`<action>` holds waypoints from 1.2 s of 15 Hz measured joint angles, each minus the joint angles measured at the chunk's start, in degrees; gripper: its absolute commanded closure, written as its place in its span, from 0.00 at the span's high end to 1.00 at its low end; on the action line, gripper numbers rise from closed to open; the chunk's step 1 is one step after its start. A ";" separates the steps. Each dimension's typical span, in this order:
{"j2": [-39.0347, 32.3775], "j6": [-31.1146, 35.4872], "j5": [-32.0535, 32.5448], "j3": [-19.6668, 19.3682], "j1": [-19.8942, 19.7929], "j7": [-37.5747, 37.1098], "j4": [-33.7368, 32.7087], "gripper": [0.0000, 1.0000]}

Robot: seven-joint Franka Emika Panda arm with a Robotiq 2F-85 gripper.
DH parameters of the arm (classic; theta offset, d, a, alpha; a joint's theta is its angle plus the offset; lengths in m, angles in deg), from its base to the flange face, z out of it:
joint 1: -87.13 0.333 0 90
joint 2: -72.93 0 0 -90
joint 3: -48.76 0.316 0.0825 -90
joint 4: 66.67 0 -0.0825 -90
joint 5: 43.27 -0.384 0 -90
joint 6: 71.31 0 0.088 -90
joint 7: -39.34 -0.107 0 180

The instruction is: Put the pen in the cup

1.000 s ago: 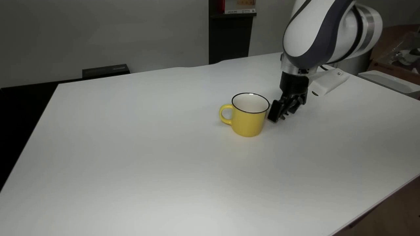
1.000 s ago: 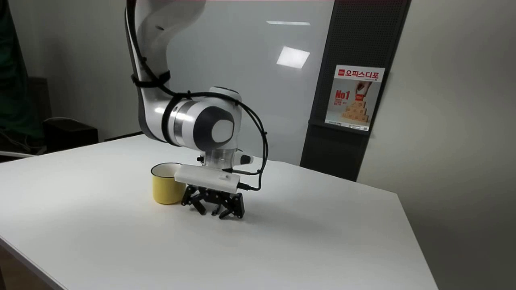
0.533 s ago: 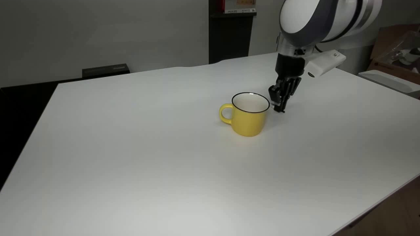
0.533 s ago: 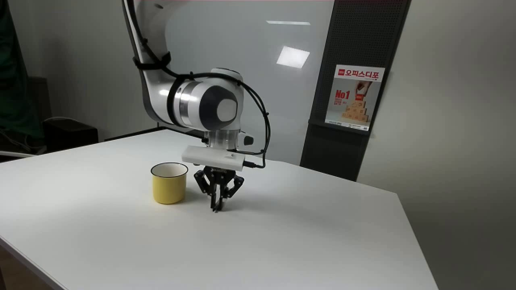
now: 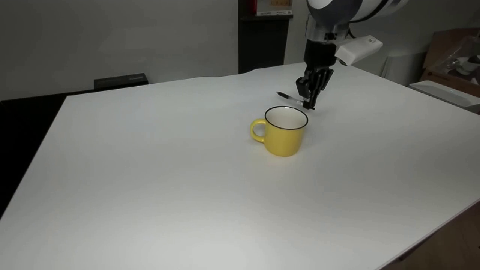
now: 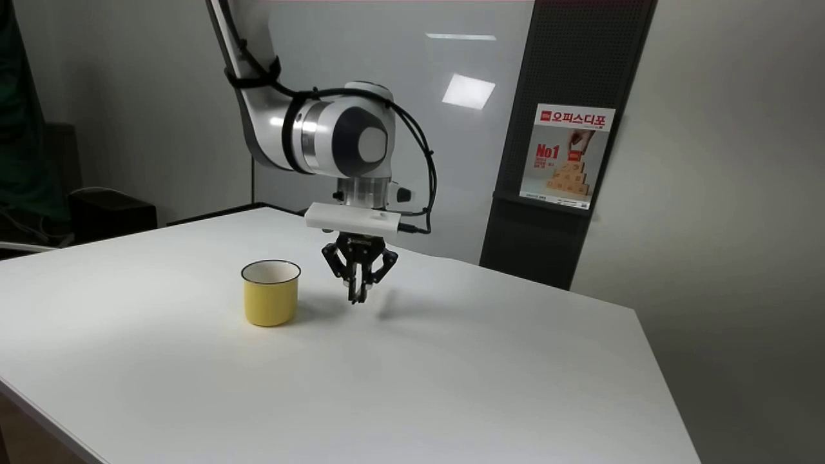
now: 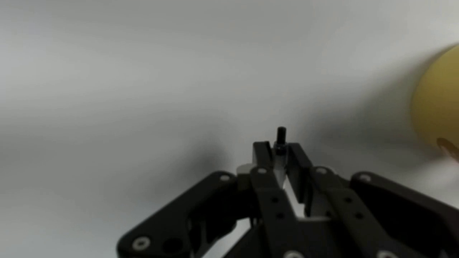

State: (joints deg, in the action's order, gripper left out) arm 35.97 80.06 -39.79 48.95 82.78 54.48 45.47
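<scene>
The yellow cup (image 5: 284,139) stands upright on the white table, dark-rimmed, its handle pointing left in an exterior view. It also shows as a yellow cup (image 6: 271,304) from another angle, and the side of the cup (image 7: 438,104) cuts into the wrist view's right edge. My gripper (image 5: 308,105) is shut on the pen (image 5: 284,95), whose clear and black length sticks out sideways, roughly level, behind the cup. Raised off the table, the gripper (image 6: 357,300) is apart from the cup. In the wrist view a black end of the pen (image 7: 281,135) pokes out between the fingertips.
The white table (image 5: 168,168) spreads around the cup. A dark box (image 5: 120,81) sits beyond its back edge, and a whiteboard (image 6: 361,58) and a pillar with a poster (image 6: 567,158) rise behind. A carton (image 5: 455,63) stands at the far right.
The jaws have gone from spread wide at the table to shut on the pen. The gripper has lifted and moved back from the cup, carrying the pen. The cup has stayed put.
</scene>
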 measured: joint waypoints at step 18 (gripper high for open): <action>15.49 -68.76 -1.39 2.83 6.34 -3.80 -15.08 0.05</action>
State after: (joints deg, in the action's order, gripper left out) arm 51.46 11.29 -41.18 51.79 89.12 50.67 30.38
